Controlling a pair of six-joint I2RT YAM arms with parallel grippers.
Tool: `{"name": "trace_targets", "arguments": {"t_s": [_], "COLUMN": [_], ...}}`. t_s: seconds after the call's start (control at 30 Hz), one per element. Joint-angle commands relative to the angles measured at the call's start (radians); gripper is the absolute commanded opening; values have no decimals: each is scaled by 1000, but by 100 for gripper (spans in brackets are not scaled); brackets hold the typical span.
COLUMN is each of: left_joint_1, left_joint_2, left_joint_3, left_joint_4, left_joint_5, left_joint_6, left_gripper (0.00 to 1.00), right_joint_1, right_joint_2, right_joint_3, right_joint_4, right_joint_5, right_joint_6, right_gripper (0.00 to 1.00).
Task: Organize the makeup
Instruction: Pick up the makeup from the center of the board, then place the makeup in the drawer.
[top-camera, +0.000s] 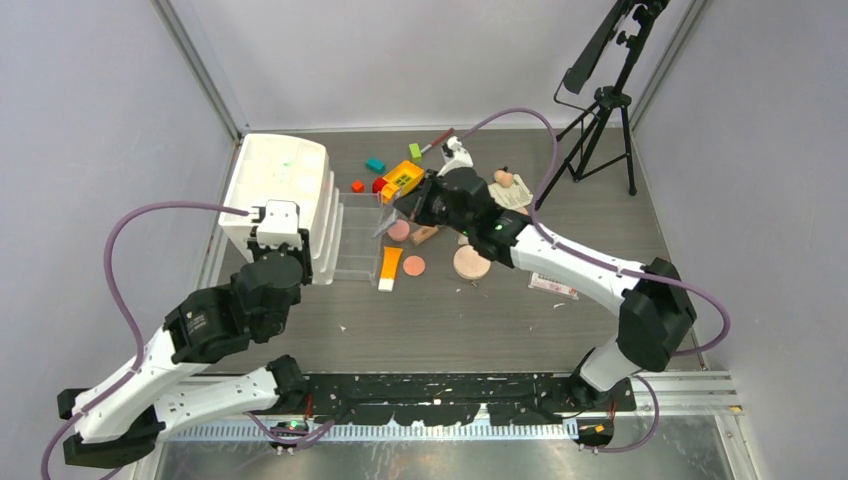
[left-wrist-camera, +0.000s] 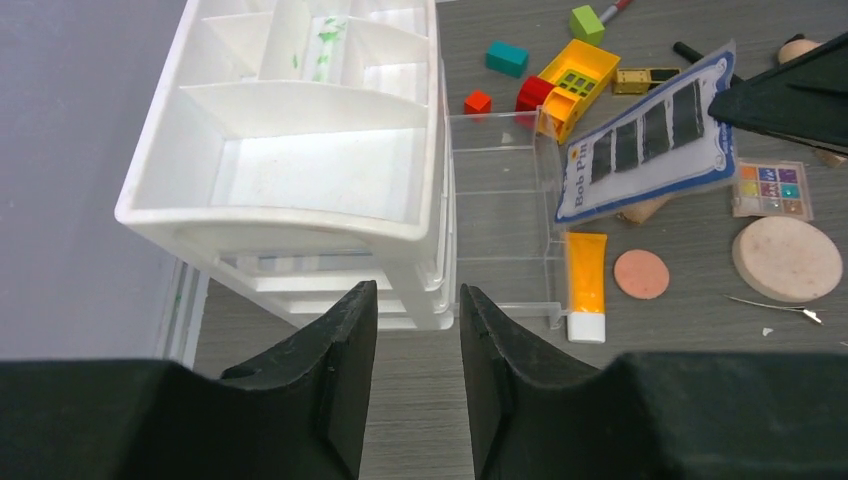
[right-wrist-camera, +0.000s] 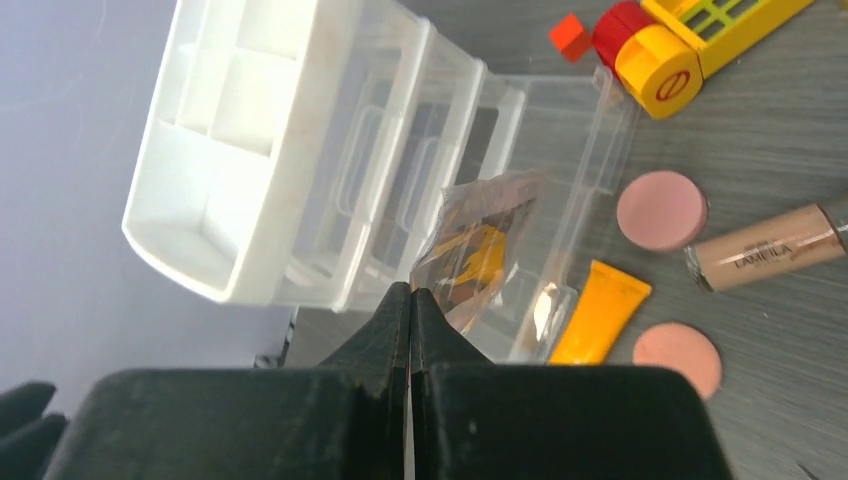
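Clamped shut: R gripper (right-wrist-camera: 410, 292) on blue-and-white "Bob Pin" card (left-wrist-camera: 650, 135) in clear wrap, tilted over pulled-out clear plastic drawer (left-wrist-camera: 500, 200); L gripper (left-wrist-camera: 418, 300) half-open, empty, by white plastic organiser (left-wrist-camera: 300, 170); beige tube (right-wrist-camera: 765, 250) marked approx. "LAMEILA"

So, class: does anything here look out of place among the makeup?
Yes: a yellow-and-red toy brick and small teal, green and red blocks lie among the cosmetics, such as the orange tube; they are toys, not makeup.
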Motion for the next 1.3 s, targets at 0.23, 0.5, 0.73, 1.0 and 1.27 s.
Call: {"name": "trace_targets", "arguments": {"t_s": [0.23,0.5,0.73,1.0,1.27], "left_joint_1": [3,3,4,3,3], "left_joint_2": [-68,-115,-105,-120,-117], "left_joint_3": [-15,-26,-23,-26,-25], "left_joint_4": [-4,0,-6,-5,-8], "left_joint_5": [-117,-125,-122,-121,-121], "left_joint_6": [-60,-61,-63,-64,-64], "left_gripper": [40,40,39,39,39], "right_joint_1": [139,213,298,355,370], "right_joint_2": [252,406,492,539,469], "right_joint_3": [162,257,306,338,222], "right_joint_4": [247,265,284,193,163], "right_joint_5": [560,837,997,927,769], "right_joint_6": [121,160,118,166,180], "right_gripper": [0,0,0,26,47]}}
